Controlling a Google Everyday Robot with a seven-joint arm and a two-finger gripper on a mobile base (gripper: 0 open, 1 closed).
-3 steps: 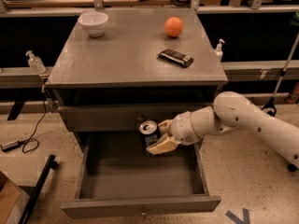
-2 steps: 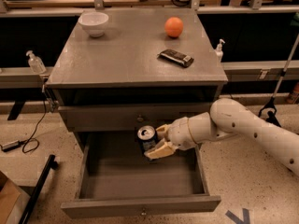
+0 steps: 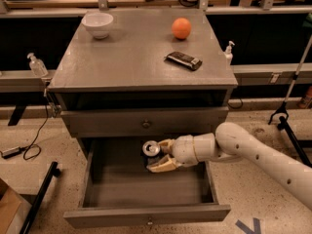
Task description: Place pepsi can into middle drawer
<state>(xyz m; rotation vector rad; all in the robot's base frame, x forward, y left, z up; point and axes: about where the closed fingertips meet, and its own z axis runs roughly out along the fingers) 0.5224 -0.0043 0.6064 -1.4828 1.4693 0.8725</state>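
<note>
The pepsi can [image 3: 150, 150], dark blue with a silver top, is upright between the fingers of my gripper [image 3: 158, 155]. The gripper is shut on it and reaches in from the right on a white arm [image 3: 253, 152]. The can hangs over the back middle of the pulled-out middle drawer [image 3: 126, 191], a little above its floor. The drawer's front with its small knob [image 3: 148, 222] is at the bottom of the view. The uppermost drawer front [image 3: 145, 124] above it is closed.
On the grey cabinet top [image 3: 122, 62] stand a white bowl [image 3: 97, 23] at the back left, an orange ball [image 3: 181, 28] at the back right and a dark flat packet [image 3: 183, 60]. Sanitizer bottles [image 3: 36, 65] hang at both sides. A black stand leg [image 3: 39, 199] lies at the lower left.
My gripper has moved the can down and slightly left, from just under the upper drawer front to lower inside the open drawer.
</note>
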